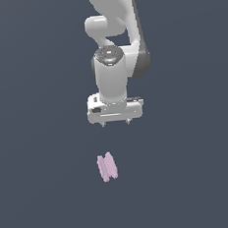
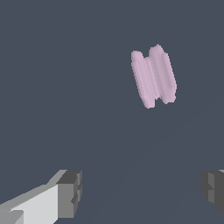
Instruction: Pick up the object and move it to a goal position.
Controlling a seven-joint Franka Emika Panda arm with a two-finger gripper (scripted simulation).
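The object is a small pale pink ridged block (image 1: 107,167), two lobes with a groove between them, lying on the dark grey surface. My gripper (image 1: 115,123) hangs above it and a little toward the exterior view's right, well clear of it. In the wrist view the block (image 2: 153,78) lies apart from the gripper (image 2: 142,192), whose two dark fingertips (image 2: 70,192) stand wide apart. The gripper is open and holds nothing.
A plain dark grey surface (image 1: 44,192) fills both views. The white arm (image 1: 112,47) rises behind the gripper.
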